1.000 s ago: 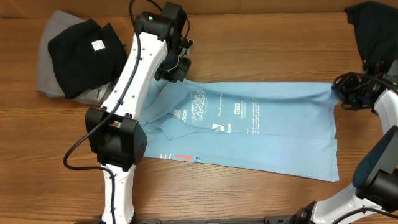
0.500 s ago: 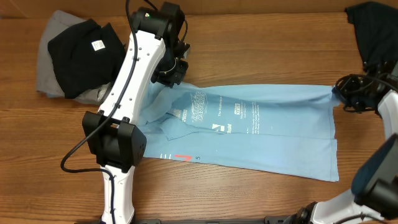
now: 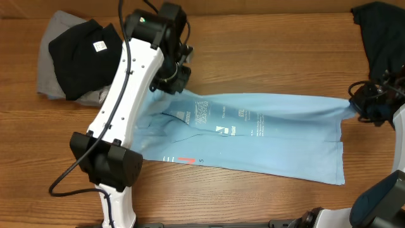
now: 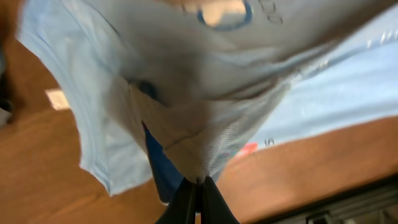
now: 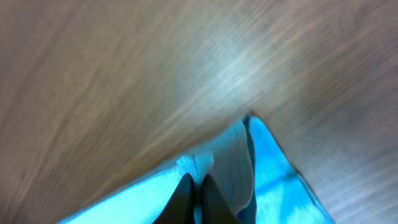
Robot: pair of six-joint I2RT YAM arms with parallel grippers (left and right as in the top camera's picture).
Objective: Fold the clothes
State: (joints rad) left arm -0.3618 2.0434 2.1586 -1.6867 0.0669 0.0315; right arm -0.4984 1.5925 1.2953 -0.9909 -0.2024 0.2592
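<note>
The left gripper (image 3: 172, 81) is pinched shut on a bunch of the light blue T-shirt (image 3: 272, 136) at its upper left corner. The right gripper (image 3: 366, 107) is clamped the same way on the upper right corner. Each wrist view shows the fingers closed with blue cloth caught between them.

The shirt lies across the middle of the wooden table (image 3: 253, 38), lettering (image 3: 218, 117) and red mark (image 3: 185, 159) facing up. Its far edge is drawn taut between the two grips and its near edge rests flat on the wood. A black garment (image 3: 82, 44) sits on a grey garment (image 3: 45, 76) at the far left. A dark garment (image 3: 380, 31) lies at the far right. Both lie apart from the shirt.

The step looks like a lengthwise fold. To do it well, hold both corners at one height and under even tension, then carry them together towards the near edge. That way the crease should land straight. Pulling harder risks the cloth slipping out or dragging the resting half askew.
</note>
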